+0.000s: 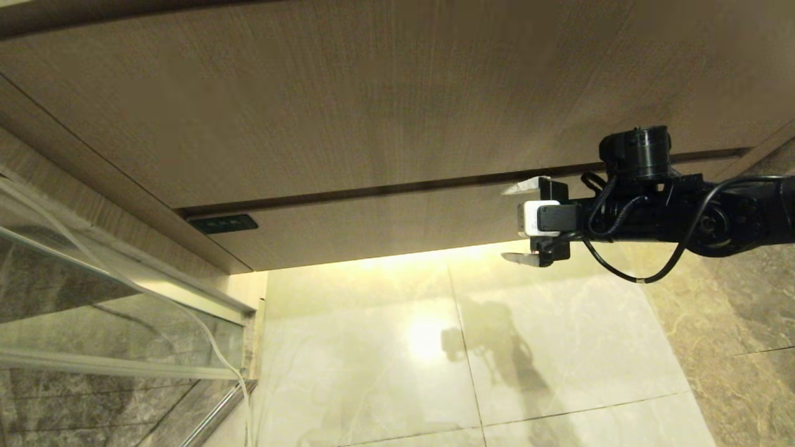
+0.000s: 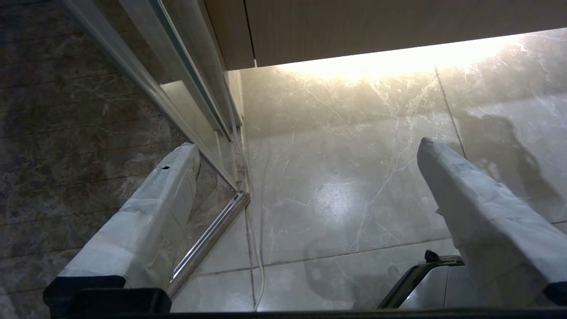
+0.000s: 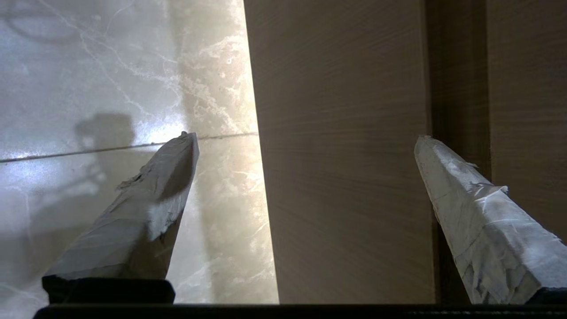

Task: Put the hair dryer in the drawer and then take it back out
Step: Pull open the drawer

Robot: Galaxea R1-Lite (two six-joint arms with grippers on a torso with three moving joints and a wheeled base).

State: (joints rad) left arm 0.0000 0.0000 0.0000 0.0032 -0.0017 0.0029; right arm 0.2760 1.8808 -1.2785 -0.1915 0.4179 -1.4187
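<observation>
Our right gripper [image 1: 520, 221], fingers spread wide and empty, straddles the closed drawer [image 1: 385, 223] front's height; hair dryer unseen.

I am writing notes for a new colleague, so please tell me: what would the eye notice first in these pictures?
First, the right gripper, black with pale open fingers, reaching in from the right and straddling the front of the shut wood-grain drawer with nothing held. Next, the bright glow on the marble floor just under the drawer, with the arm's shadow beside it. The left gripper hangs open above the floor near a glass partition.
</observation>
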